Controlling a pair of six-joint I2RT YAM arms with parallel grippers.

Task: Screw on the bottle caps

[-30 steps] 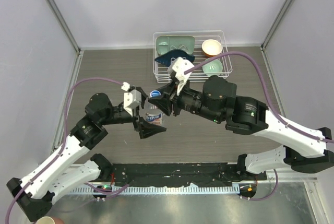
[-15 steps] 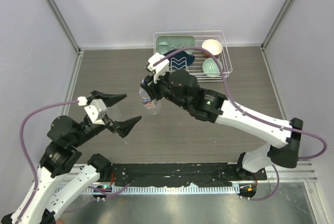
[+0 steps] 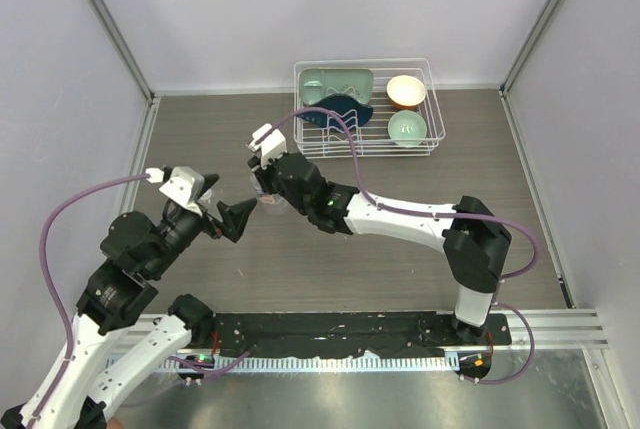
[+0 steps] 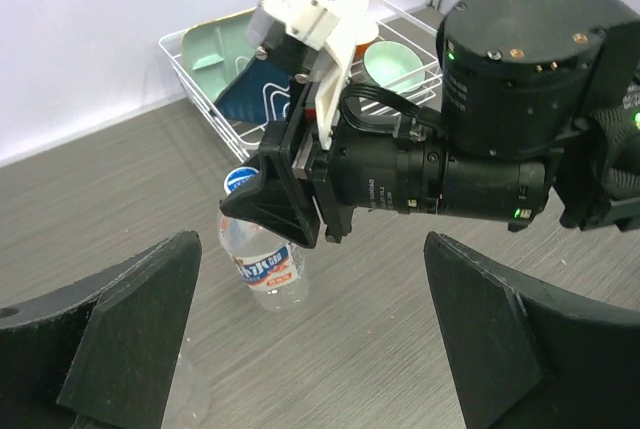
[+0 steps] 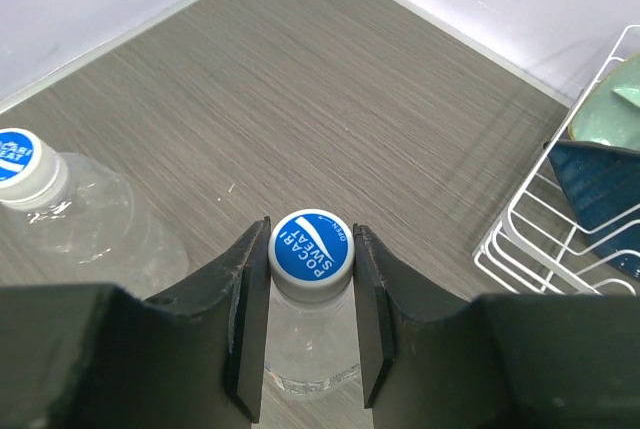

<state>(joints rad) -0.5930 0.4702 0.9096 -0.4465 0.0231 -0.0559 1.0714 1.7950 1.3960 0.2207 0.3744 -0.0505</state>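
Two grippers face each other left of table centre: the right arm [image 3: 400, 217] reaches low toward 9 o'clock, right gripper [image 5: 310, 261] clamped on the blue-topped cap [image 5: 310, 239] of the upright labelled bottle [image 4: 268, 271]. At its 8 o'clock, the left gripper [image 3: 224, 206] gapes empty.
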